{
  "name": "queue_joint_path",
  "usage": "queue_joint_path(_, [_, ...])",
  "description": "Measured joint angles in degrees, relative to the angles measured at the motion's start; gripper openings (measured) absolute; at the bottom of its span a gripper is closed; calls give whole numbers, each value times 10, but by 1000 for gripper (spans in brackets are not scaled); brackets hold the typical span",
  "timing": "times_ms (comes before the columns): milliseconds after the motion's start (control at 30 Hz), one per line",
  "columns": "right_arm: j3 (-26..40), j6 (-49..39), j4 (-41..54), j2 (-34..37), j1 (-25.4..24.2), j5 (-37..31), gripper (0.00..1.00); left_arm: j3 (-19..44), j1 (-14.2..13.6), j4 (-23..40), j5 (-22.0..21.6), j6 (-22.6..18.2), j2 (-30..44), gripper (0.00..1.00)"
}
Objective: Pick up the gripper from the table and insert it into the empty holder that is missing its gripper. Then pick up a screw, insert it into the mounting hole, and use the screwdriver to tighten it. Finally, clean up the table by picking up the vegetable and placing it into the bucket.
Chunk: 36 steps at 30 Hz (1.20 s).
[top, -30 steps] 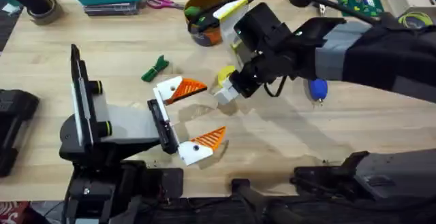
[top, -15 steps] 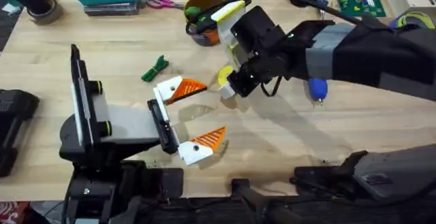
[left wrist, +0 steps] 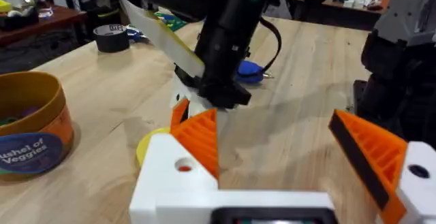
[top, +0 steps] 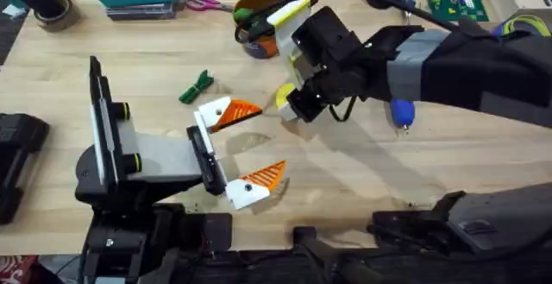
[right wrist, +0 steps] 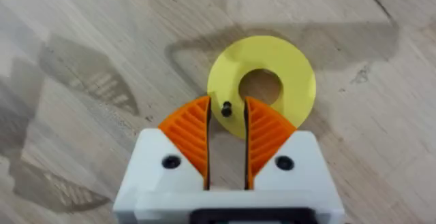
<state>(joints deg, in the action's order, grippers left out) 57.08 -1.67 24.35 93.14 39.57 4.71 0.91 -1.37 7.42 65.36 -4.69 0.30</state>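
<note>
Overhead view showed the right gripper reaching across to the centre of the frame, over a flat yellow disc on the worktop. Its placement suited the screw step: in the right wrist view a small dark screw sat between the orange pads, just over the disc near its centre hole. The jaws were nearly closed, with a narrow gap, and the screw lay at their tips; whether it was pinched or merely touched could not be determined.

The left gripper lay low at lower centre, jaws wide apart and holding nothing. Both of its white brackets carried orange fingers, so the loose fingertip appeared, by my judgement, already fitted, and the gripper seemed presented still for fastening. A mounting hole was visible in the near bracket in the left wrist view.

The blue screwdriver lay at right of centre, partly hidden under the right arm. The green vegetable lay on the worktop left of centre, well apart from the bucket at upper centre, which already held other toy pieces. Cleanup was not yet done.
</note>
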Motion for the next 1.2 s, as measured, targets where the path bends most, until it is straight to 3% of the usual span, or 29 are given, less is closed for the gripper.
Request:
queue_joint_path(433, [0,0,-1,10,3,0,173,0,0,0,0,0,0,985])
queue_joint_path(667, [0,0,-1,10,3,0,10,0,0,0,0,0,0,986])
queue_joint_path(1033, [3,0,2,10,3,0,6,0,0,0,0,0,0,986])
queue_joint_path(1200, [35,0,35,9,3,-13,6,0,0,0,0,0,0,986])
